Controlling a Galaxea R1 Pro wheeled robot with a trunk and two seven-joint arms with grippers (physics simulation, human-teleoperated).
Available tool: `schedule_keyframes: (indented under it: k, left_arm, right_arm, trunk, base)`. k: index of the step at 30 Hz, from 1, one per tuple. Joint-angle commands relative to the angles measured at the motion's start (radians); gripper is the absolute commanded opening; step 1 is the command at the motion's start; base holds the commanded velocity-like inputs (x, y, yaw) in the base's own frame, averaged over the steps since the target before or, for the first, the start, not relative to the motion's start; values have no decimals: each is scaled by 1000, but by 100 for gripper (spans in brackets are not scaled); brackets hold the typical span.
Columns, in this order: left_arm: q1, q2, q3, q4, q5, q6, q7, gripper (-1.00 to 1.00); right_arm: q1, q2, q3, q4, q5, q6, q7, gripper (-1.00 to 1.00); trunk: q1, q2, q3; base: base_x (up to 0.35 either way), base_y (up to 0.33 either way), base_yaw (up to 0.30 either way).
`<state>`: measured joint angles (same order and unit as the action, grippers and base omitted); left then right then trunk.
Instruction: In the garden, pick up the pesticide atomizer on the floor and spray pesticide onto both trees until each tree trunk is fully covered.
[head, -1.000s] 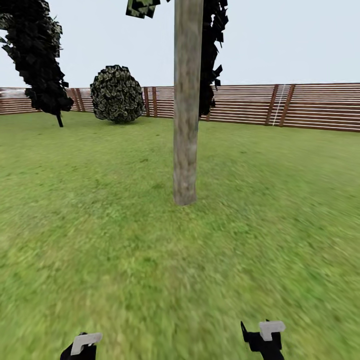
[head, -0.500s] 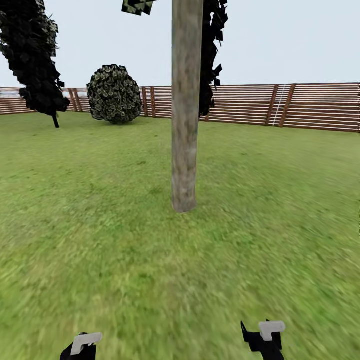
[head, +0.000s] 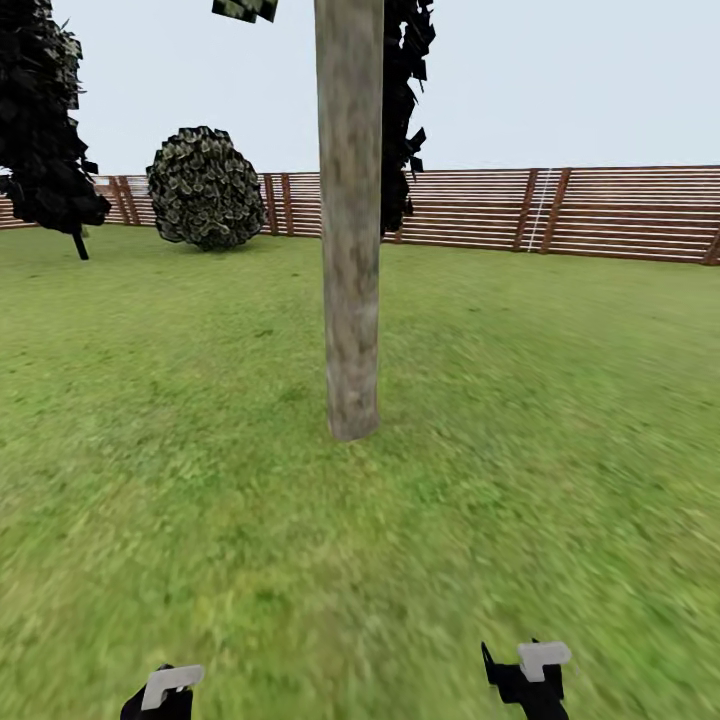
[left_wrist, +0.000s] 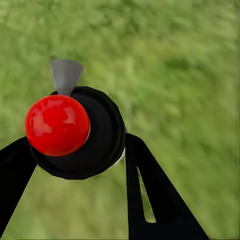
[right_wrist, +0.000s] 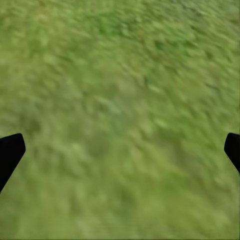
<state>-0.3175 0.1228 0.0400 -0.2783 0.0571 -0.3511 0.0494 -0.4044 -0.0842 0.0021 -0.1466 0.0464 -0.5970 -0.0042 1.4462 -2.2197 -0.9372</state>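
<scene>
Camera has shifted, tree trunk (head: 350, 250) now nearer and left of centre; left gripper (left_wrist: 75, 155) jaws clamped on pesticide atomizer (left_wrist: 75, 132), carried ready for spraying; right gripper (right_wrist: 120, 150) jaws apart over floor (head: 500, 450).

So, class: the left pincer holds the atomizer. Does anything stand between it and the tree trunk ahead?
Nothing visible does. Only open grass lies between the left pincer, shut on the pesticide atomizer, and the tree trunk.
</scene>
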Motion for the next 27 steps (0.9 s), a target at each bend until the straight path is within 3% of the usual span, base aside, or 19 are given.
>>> schedule_keyframes:
  k: [1, 27]
  left_arm:
    - [-1, 0, 0, 1, 6, -3, -1, -100]
    - [0, 0, -1, 1, 6, -3, 0, -100]
  right_arm:
    - [-1, 0, -1, 1, 4, -3, 0, 100]
    - [-1, 0, -1, 1, 5, -3, 0, 100]
  trunk:
    - [0, 0, -1]
    - [0, 0, -1]
  base:
    - [337, 0, -1]
    - [337, 0, 0]
